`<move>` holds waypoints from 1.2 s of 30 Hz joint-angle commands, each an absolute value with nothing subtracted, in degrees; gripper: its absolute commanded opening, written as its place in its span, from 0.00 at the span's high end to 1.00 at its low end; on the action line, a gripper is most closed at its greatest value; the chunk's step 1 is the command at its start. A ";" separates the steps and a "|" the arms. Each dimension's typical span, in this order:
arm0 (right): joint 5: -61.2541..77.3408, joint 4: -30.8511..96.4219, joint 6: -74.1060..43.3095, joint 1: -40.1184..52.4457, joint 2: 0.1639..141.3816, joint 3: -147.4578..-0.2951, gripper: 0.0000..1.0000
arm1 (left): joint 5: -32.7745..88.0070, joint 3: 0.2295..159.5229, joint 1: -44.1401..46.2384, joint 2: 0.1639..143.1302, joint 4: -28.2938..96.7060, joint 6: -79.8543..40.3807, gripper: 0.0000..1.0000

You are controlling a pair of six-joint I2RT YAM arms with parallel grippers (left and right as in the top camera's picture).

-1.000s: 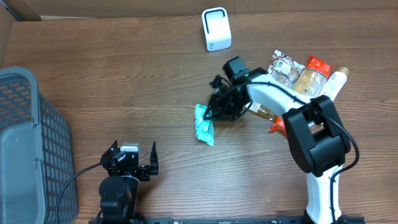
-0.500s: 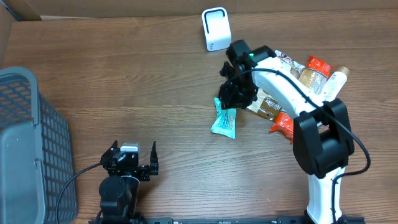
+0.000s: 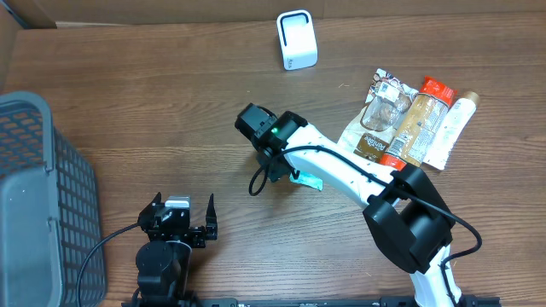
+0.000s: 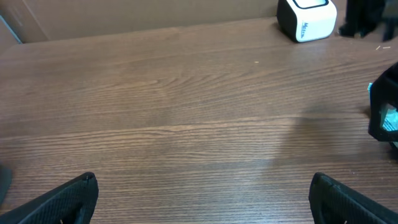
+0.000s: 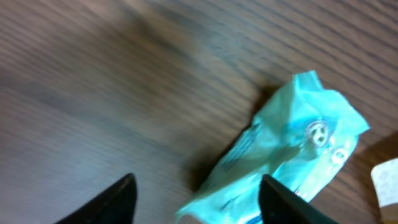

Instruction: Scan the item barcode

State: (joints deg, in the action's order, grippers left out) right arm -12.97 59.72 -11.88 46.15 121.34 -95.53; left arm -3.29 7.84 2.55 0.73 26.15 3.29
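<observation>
A teal snack packet (image 5: 292, 149) lies on the wooden table, and its lower end reaches between the fingertips of my right gripper (image 5: 198, 183). The jaws stand apart and do not press on it. From overhead, the right gripper (image 3: 277, 166) is at mid-table and only a corner of the packet (image 3: 307, 180) shows beside the arm. The white barcode scanner (image 3: 297, 39) stands at the back of the table, well away from the packet. My left gripper (image 3: 177, 217) rests near the front edge, wide open with nothing in it (image 4: 202, 186). The scanner (image 4: 306, 18) also shows at the top right of the left wrist view.
A pile of snack packs and a bottle (image 3: 414, 119) lies at the right rear. A grey mesh basket (image 3: 34, 196) stands at the left edge. A cardboard wall runs along the back.
My right arm swung from near the scanner leftward and toward the table's middle. Its jaws have spread, and the teal packet now lies on the table instead of in the grip.
</observation>
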 commanded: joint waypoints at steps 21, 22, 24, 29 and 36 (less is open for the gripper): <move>-30.50 55.81 -15.03 47.70 119.81 -80.18 0.37 | -3.79 7.49 2.55 0.25 26.15 2.57 0.00; -30.52 55.77 -15.03 47.70 119.81 -79.81 0.41 | -3.79 7.49 2.55 0.25 26.15 2.57 0.01; -30.52 55.70 -15.00 47.70 119.81 -79.53 0.56 | -3.79 7.49 2.55 0.25 26.15 2.57 0.00; -33.65 55.83 -13.02 47.59 119.81 -79.48 0.57 | -3.79 7.49 2.55 0.25 26.15 2.57 0.01; -38.94 57.21 -8.38 47.51 119.81 -79.50 0.39 | -3.79 7.49 2.55 0.25 26.15 2.57 0.00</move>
State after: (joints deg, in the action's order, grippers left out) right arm -36.23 57.47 -11.00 47.92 119.85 -80.16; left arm -3.29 7.84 2.55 0.73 26.13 3.29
